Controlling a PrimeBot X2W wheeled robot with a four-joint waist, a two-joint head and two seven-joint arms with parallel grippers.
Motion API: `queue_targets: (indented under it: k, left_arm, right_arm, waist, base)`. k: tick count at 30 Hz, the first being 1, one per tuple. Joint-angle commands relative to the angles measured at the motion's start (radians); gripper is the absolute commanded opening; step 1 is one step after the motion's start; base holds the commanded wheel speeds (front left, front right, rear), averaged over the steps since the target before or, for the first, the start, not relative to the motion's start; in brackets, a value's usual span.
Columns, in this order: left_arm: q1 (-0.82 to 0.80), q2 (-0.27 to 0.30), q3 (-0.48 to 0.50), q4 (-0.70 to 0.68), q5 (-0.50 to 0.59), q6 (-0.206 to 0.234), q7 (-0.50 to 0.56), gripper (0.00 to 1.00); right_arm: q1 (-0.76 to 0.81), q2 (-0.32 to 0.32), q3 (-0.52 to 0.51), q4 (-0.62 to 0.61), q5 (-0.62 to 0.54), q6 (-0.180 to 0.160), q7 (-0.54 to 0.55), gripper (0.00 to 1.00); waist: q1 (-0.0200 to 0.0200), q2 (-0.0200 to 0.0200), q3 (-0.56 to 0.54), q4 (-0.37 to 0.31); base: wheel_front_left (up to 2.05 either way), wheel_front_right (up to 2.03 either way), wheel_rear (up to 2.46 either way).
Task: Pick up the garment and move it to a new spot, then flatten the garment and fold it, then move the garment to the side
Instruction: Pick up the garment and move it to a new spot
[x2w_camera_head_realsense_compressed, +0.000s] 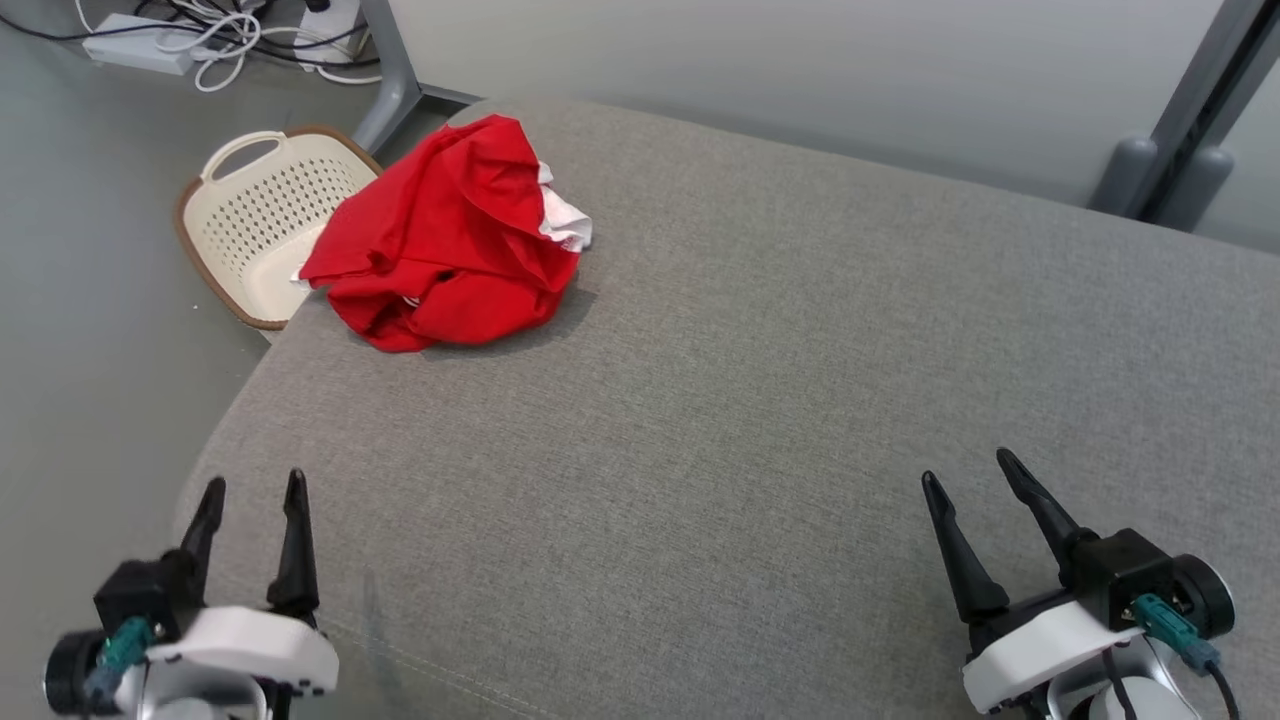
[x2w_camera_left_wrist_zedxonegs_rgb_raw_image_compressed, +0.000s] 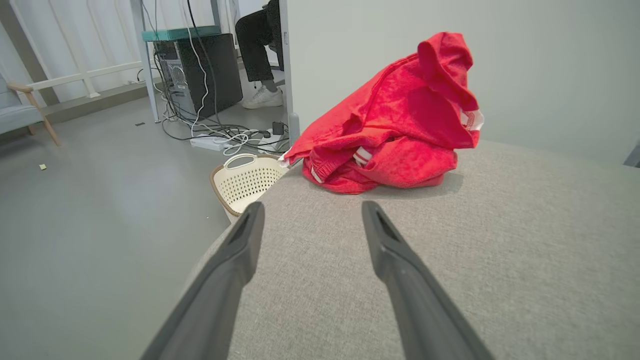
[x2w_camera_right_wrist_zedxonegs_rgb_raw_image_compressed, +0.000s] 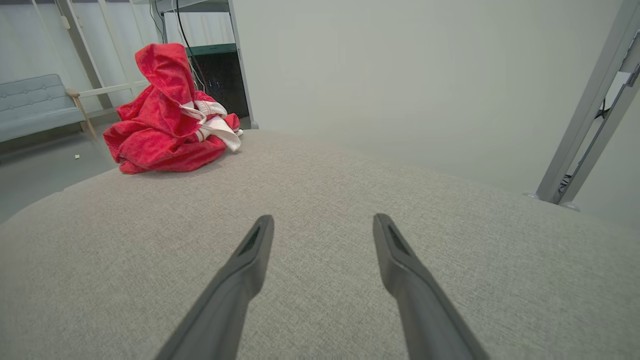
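While left gripper (x2w_camera_head_realsense_compressed: 255, 482) and right gripper (x2w_camera_head_realsense_compressed: 966, 467) sit spread, garment (x2w_camera_head_realsense_compressed: 450, 235) heaped on cushion (x2w_camera_head_realsense_compressed: 750, 400), basket (x2w_camera_head_realsense_compressed: 260, 215) on floor (x2w_camera_head_realsense_compressed: 90, 250) beside

The red garment (x2w_camera_head_realsense_compressed: 450, 235), white-trimmed, sits crumpled in a heap, well ahead of the left end effector (x2w_camera_head_realsense_compressed: 254, 482) and far ahead-left of the right end effector (x2w_camera_head_realsense_compressed: 966, 467), touching neither.

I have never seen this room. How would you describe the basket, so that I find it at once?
Start from the big grey cushion. On the floor just past its far left corner, near the red garment, stands the basket. It is cream with small holes, a brown rim and a loop handle, unlike the white cables behind it.
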Motion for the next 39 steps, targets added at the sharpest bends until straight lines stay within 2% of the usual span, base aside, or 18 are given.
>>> queue_targets:
  k: [1,5,13,19,26,35,36,37,38,39]
  left_arm:
    - [-0.053,0.020,0.005,0.015,-0.002,-0.011,0.000,1.00]
    - [-0.186,0.064,-0.013,0.065,0.005,-0.031,-0.001,1.00]
    - [-0.463,0.162,-0.059,0.222,-0.018,-0.041,-0.001,1.00]
    - [-0.604,0.227,-0.107,0.413,-0.044,-0.041,-0.001,1.00]
    - [-0.703,0.273,-0.095,0.576,-0.048,-0.037,-0.001,1.00]
    - [-0.820,0.301,-0.111,0.765,-0.052,-0.032,0.017,1.00]
    - [-0.831,0.302,-0.113,0.783,-0.052,-0.032,0.028,0.92]
    - [-0.844,0.303,-0.115,0.795,-0.054,-0.033,0.033,0.42]
    - [-0.856,0.301,-0.116,0.809,-0.060,-0.034,0.048,0.00]
    - [-0.865,0.301,-0.118,0.818,-0.061,-0.035,0.056,0.00]
  right_arm:
    - [-0.018,-0.016,0.001,-0.005,-0.007,0.000,-0.005,1.00]
    - [-0.048,-0.046,0.013,-0.010,-0.009,0.000,-0.005,1.00]
    - [-0.119,-0.108,0.043,-0.040,-0.007,0.000,-0.005,1.00]
    - [-0.154,-0.128,0.057,-0.060,-0.003,0.000,-0.005,1.00]
    - [-0.178,-0.129,0.064,-0.065,-0.001,0.000,-0.005,1.00]
    - [-0.178,-0.135,0.050,-0.062,-0.002,0.000,-0.002,1.00]
    - [-0.178,-0.135,0.049,-0.061,-0.001,0.000,-0.002,1.00]
    - [-0.179,-0.135,0.050,-0.061,-0.001,0.000,-0.002,1.00]
    - [-0.181,-0.135,0.051,-0.059,0.000,0.000,-0.002,1.00]
    - [-0.183,-0.133,0.051,-0.057,0.002,0.000,-0.002,1.00]
  waist:
    - [0.0000,0.0000,0.047,-0.033]
    - [0.0000,0.0000,0.114,-0.067]
    - [0.0000,0.0000,0.234,-0.137]
    - [0.0000,0.0000,0.288,-0.184]
    - [0.0000,0.0000,0.320,-0.226]
    - [0.0000,0.0000,0.351,-0.256]
    - [0.0000,0.0000,0.353,-0.257]
    - [0.0000,0.0000,0.354,-0.259]
    - [0.0000,0.0000,0.356,-0.260]
    - [0.0000,0.0000,0.357,-0.261]
  base:
    - [0.00,0.00,0.00]
    - [0.00,0.00,0.00]
    - [0.00,0.00,0.00]
    - [0.00,0.00,0.00]
    - [0.00,0.00,0.00]
    - [0.00,0.00,0.00]
    - [0.00,0.00,0.00]
    - [0.00,0.00,0.00]
    - [0.00,0.00,0.00]
    - [0.00,0.00,0.00]
